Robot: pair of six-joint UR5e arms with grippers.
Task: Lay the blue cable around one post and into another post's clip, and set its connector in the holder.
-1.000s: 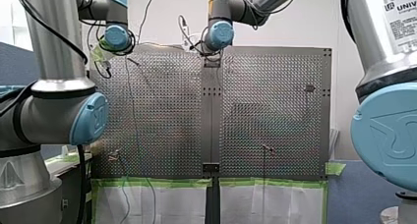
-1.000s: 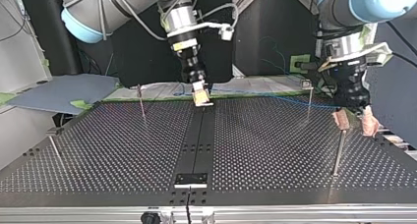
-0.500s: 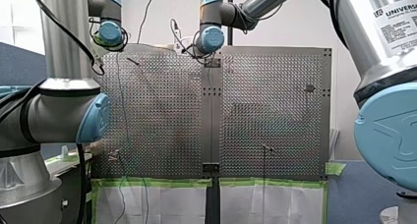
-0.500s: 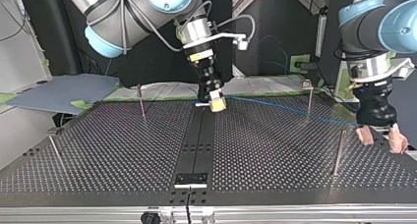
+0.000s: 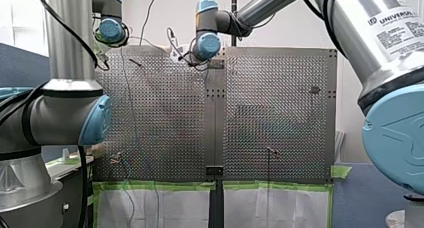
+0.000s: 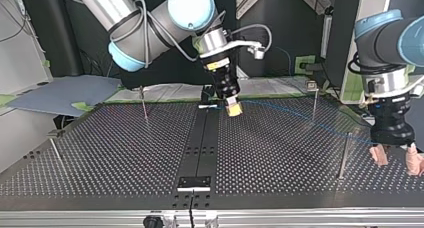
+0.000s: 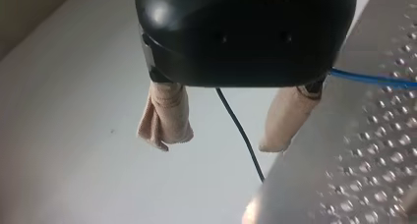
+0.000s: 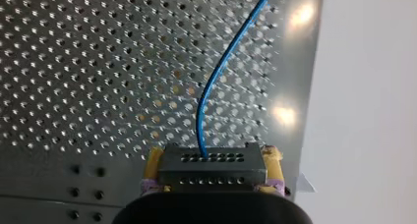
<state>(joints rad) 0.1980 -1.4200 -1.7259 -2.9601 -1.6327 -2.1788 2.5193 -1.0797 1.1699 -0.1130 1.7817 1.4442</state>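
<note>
Our right tool [image 8: 212,171] is clenched on the dark connector [image 8: 211,159], with its yellow pads [image 8: 151,171] pressed to either side. The blue cable [image 8: 222,67] leaves the connector's face and curves away over the perforated worktop [image 8: 74,62]. In the top view this tool hangs low over the worktop's far edge by the centre strip. From it the cable runs toward the view's right, passing near a thin post [image 6: 314,100], and ends beside our left tool [image 6: 397,159]. That tool is released: its beige pads [image 7: 165,118] stand apart with nothing gripped between them.
</note>
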